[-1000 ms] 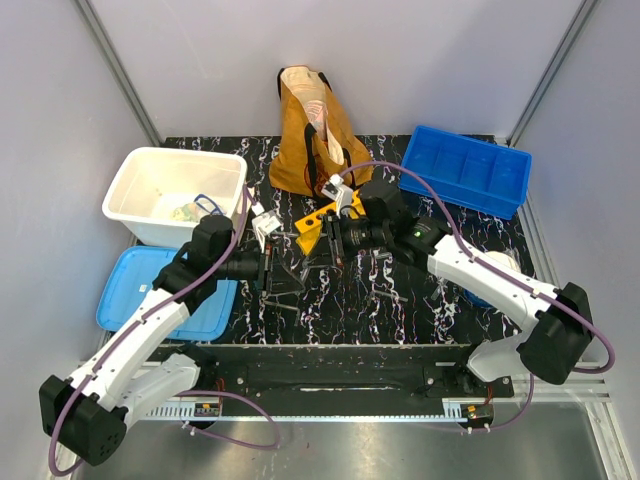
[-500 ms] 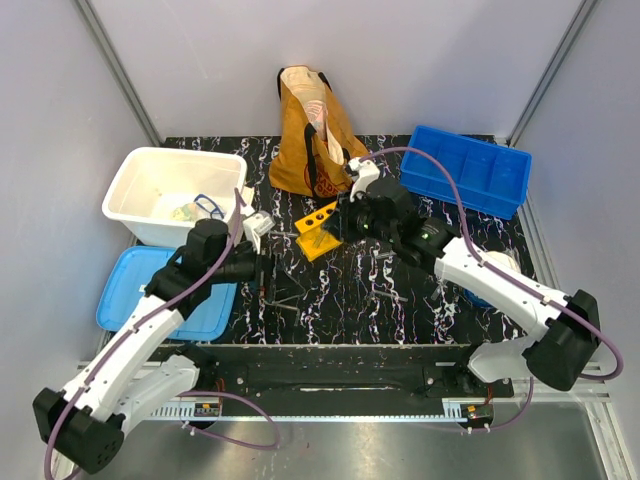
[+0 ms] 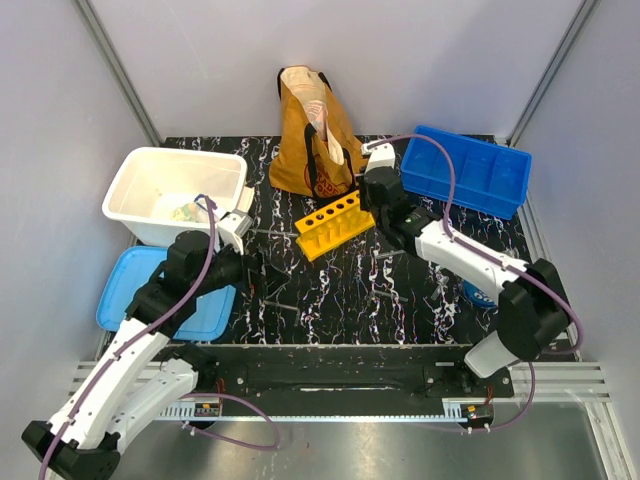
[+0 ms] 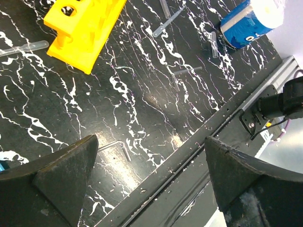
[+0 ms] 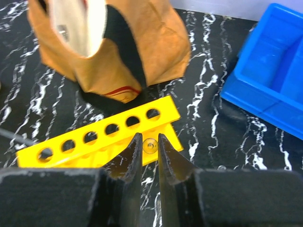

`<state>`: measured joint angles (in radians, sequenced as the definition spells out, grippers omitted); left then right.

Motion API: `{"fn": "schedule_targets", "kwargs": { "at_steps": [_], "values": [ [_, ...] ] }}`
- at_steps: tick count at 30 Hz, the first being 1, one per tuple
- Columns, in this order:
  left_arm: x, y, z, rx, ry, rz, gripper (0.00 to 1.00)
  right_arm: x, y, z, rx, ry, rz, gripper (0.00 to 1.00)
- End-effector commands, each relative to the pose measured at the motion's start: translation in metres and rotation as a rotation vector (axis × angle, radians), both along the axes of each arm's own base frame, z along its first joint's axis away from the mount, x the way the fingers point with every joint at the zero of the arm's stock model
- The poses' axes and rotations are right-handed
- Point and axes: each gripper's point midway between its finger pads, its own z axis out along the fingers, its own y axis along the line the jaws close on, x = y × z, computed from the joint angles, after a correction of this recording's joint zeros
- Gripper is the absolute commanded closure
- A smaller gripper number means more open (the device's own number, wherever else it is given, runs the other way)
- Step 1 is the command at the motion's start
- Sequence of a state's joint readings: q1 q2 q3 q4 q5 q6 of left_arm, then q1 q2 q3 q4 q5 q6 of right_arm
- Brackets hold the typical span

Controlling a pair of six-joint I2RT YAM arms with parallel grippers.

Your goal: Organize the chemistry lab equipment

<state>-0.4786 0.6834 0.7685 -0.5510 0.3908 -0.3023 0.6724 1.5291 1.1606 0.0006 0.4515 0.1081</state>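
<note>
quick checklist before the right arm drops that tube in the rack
1. right gripper closed on clear tube: ok
2. tube lined up over a hole of the yellow rack: cannot tell
3. rack upright, six holes empty: ok
4. left gripper open, holding nothing: ok
5. tote bag clear of the rack: cannot tell, it sits very close behind

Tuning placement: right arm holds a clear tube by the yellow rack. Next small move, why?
Probably nudge the right gripper forward, then down, seating the clear tube in the end hole of the yellow rack: the tube sits pinched just short of it, and that hole looks empty.
</note>
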Motion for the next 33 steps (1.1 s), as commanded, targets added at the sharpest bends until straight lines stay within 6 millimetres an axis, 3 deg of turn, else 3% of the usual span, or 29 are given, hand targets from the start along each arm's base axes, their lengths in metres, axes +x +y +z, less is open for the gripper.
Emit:
{"fn": "schedule_targets", "kwargs": {
  "at_steps": [1,13,33],
  "values": [
    [0.007,0.007,0.015,0.003,-0.07,0.053,0.01,0.024,-0.018,0.014,0.0,-0.098,-0.101,0.79],
    [0.005,0.006,0.015,-0.001,-0.071,0.038,0.01,0.045,-0.032,-0.021,0.041,-0.062,-0.126,0.78],
    [0.007,0.008,0.016,0.002,-0.078,0.055,0.01,0.033,-0.028,-0.045,0.042,0.01,-0.089,0.78]
  ]
}}
